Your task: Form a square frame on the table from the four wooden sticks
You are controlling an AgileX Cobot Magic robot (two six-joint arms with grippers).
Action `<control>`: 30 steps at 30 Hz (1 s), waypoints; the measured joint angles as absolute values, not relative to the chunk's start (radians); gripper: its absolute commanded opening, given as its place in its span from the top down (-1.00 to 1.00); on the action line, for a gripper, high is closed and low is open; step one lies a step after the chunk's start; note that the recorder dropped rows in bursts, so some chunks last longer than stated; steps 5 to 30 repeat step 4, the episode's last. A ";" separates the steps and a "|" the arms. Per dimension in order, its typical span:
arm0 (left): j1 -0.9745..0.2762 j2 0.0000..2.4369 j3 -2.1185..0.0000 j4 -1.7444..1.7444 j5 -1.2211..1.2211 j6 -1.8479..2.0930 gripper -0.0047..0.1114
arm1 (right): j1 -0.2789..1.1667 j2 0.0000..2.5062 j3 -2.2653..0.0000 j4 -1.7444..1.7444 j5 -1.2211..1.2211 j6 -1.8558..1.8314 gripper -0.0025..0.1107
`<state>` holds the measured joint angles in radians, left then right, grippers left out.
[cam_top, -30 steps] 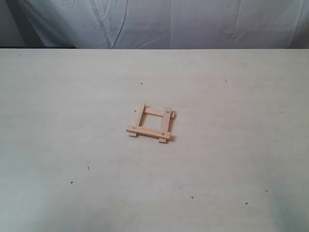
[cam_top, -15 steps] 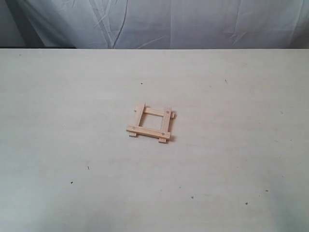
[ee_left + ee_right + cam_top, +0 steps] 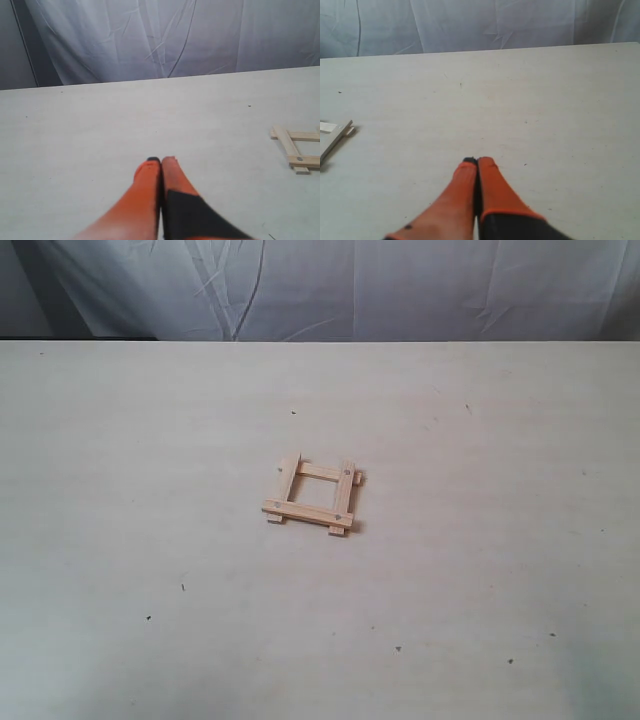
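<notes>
The four wooden sticks lie as a small square frame (image 3: 311, 493) with overlapping corners in the middle of the pale table (image 3: 150, 490). Small dark holes show at the ends of the near stick (image 3: 306, 514). Neither arm appears in the exterior view. In the left wrist view my left gripper (image 3: 160, 161) is shut with orange fingers pressed together, holding nothing, and part of the square frame (image 3: 296, 148) lies off to one side. My right gripper (image 3: 477, 161) is shut and empty too, and a corner of the frame (image 3: 332, 136) shows at that view's edge.
A wrinkled white cloth backdrop (image 3: 400, 290) hangs behind the table's far edge. Tiny dark specks dot the table surface (image 3: 148, 618).
</notes>
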<state>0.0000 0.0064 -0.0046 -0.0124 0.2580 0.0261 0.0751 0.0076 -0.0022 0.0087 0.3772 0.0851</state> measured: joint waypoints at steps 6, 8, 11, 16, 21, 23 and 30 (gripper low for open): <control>0.000 0.006 -0.005 -0.012 0.258 0.026 0.92 | 0.075 0.008 -0.002 0.009 0.377 0.085 0.96; 0.000 0.006 -0.005 -0.012 0.258 0.026 0.92 | 0.075 0.008 -0.002 0.009 0.377 0.085 0.96; 0.000 0.006 -0.005 -0.012 0.258 0.026 0.92 | 0.075 0.008 -0.002 0.009 0.377 0.085 0.96; 0.000 0.006 -0.005 -0.012 0.258 0.026 0.92 | 0.075 0.008 -0.002 0.009 0.377 0.085 0.96; 0.000 0.006 -0.005 -0.012 0.258 0.026 0.92 | 0.075 0.008 -0.002 0.009 0.377 0.085 0.96; 0.000 0.006 -0.005 -0.012 0.258 0.026 0.92 | 0.075 0.008 -0.002 0.009 0.377 0.085 0.96; 0.000 0.006 -0.005 -0.012 0.258 0.026 0.92 | 0.075 0.008 -0.002 0.009 0.377 0.085 0.96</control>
